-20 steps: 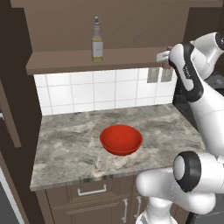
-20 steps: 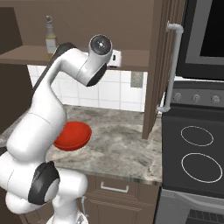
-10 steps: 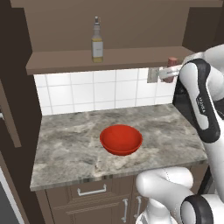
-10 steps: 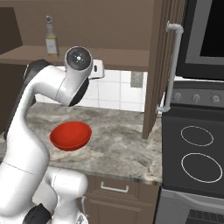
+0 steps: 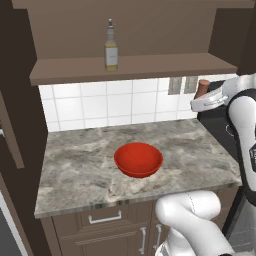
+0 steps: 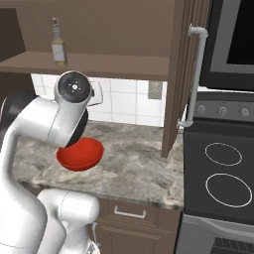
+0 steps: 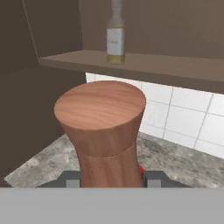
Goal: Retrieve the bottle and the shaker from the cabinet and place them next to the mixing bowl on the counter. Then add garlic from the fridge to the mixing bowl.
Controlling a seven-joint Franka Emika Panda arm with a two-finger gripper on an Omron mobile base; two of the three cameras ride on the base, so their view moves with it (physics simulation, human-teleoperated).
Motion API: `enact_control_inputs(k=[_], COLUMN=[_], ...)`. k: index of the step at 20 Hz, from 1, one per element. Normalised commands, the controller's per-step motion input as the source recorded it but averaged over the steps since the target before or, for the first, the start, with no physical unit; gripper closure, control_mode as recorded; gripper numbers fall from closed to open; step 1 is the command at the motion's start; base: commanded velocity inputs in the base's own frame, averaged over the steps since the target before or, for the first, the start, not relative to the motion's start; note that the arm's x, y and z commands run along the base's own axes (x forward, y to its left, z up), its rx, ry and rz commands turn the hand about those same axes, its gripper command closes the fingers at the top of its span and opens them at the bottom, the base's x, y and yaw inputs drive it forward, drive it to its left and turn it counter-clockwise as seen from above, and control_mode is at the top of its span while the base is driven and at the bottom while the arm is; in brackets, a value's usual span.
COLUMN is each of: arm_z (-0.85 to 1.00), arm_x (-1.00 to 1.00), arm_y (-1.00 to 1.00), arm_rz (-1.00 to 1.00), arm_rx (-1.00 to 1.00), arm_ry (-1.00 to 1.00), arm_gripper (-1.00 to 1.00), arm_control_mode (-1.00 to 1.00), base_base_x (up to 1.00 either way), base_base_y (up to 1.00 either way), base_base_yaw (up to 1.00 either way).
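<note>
Counter (image 5: 75, 170): grey marbled stone below a white tiled wall, with brown drawers under it.
Mixing bowl (image 5: 138, 159): red, it stands near the middle of the counter.
Bottle (image 5: 111, 47): upright on the open cabinet shelf (image 5: 150, 65); its pale label carries no writing that can be read.
Shaker (image 7: 103, 131): brown wood, narrow at the waist, no mark or text on it.
Gripper (image 7: 111, 178): closed on the shaker, holding it upright in the air above the right end of the counter, well apart from the bowl.
</note>
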Motion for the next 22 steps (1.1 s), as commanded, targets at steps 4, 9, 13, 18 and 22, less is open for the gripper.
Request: enact_control_inputs(k=[4, 9, 13, 18, 22], arm_z=[-0.37, -0.58, -0.62, -0.64, -0.76], arm_x=[-0.09, 0.19, 0.34, 0.41, 0.49], arm_y=[0.00, -0.01, -0.06, -0.01, 0.00], arm_rz=[0.23, 0.21, 0.11, 0.04, 0.02], arm_rx=[-0.04, -0.06, -0.05, -0.10, -0.10], arm_ry=[0.00, 0.01, 0.03, 0.16, 0.21], arm_gripper=[1.00, 1.00, 1.00, 1.00, 1.00], arm_control_mode=[-1.00, -1.00, -1.00, -1.00, -1.00], base_base_x=[0.00, 0.00, 0.00, 0.00, 0.00], base_base_y=[0.00, 0.00, 0.00, 0.00, 0.00], base_base_yaw=[0.00, 0.00, 0.00, 0.00, 0.00])
